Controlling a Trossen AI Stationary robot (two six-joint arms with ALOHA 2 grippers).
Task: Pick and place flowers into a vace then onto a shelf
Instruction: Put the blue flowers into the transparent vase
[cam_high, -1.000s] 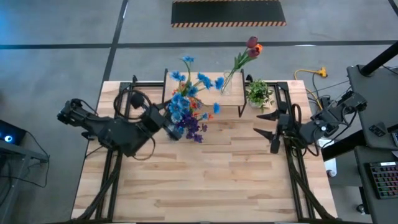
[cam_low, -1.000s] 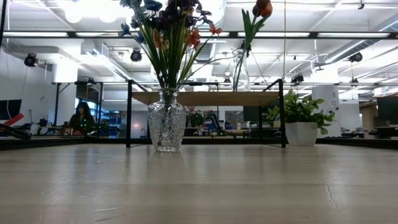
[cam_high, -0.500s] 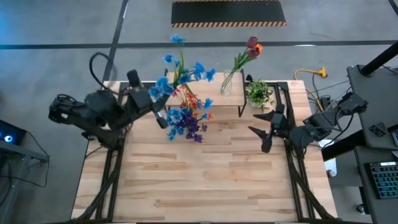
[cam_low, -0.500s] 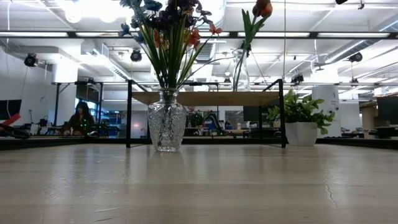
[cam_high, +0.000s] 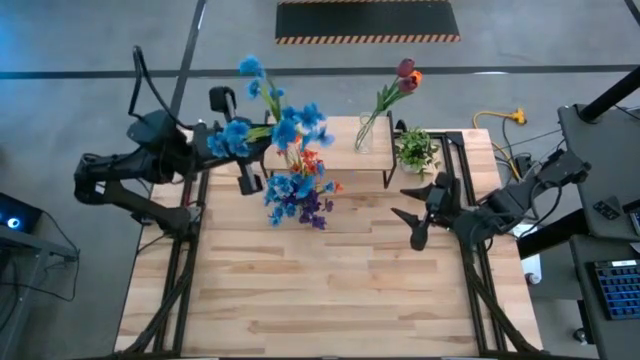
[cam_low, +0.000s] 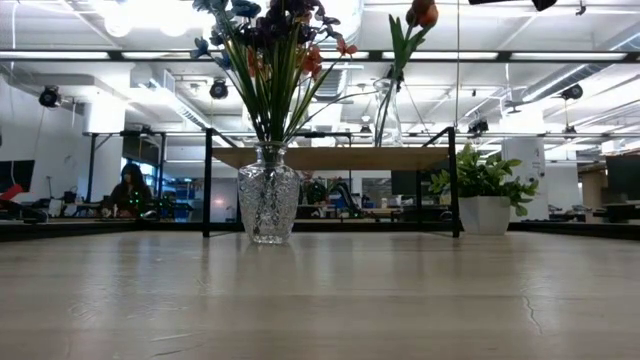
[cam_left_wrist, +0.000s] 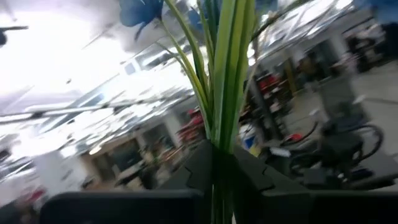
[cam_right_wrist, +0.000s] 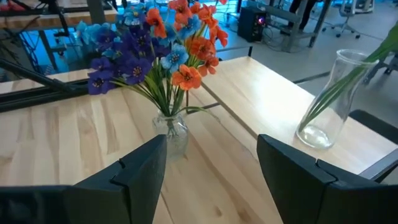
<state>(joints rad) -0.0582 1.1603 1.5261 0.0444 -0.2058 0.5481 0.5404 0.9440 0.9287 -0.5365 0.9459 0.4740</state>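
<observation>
My left gripper (cam_high: 240, 140) is raised over the table's far left and is shut on a bunch of blue flowers (cam_high: 285, 125). Their green stems and several blue heads (cam_left_wrist: 140, 9) show in the left wrist view. A crystal vase (cam_low: 268, 205) stands on the table in front of the shelf (cam_high: 335, 160) and holds purple, orange and blue flowers (cam_right_wrist: 161, 50). On the shelf a clear glass vase (cam_right_wrist: 326, 102) holds red tulips (cam_high: 405, 72). My right gripper (cam_high: 408, 213) hovers open at the right, pointing at the crystal vase (cam_right_wrist: 171, 134). My left gripper pinches the bundled green stems (cam_left_wrist: 221, 134) of the blue flowers between its two fingers (cam_left_wrist: 199, 165). The fingers lie across the stems. The bunch is lifted clear of the table, its heads slanting up and toward the shelf. The stems' lower ends are hidden behind the gripper.
A small potted plant (cam_high: 415, 150) in a white pot (cam_low: 483, 213) stands right of the shelf. The near half of the wooden tabletop (cam_high: 330, 290) lies bare. Beyond the table is a workshop where a person (cam_low: 130, 190) sits far off.
My left gripper has swung from beside the crystal vase up and toward the table's far left, tipping its fingers upward. The blue bunch has gone with it and now stands away from the vase. My right gripper has drifted a little left, toward the vase, staying open.
</observation>
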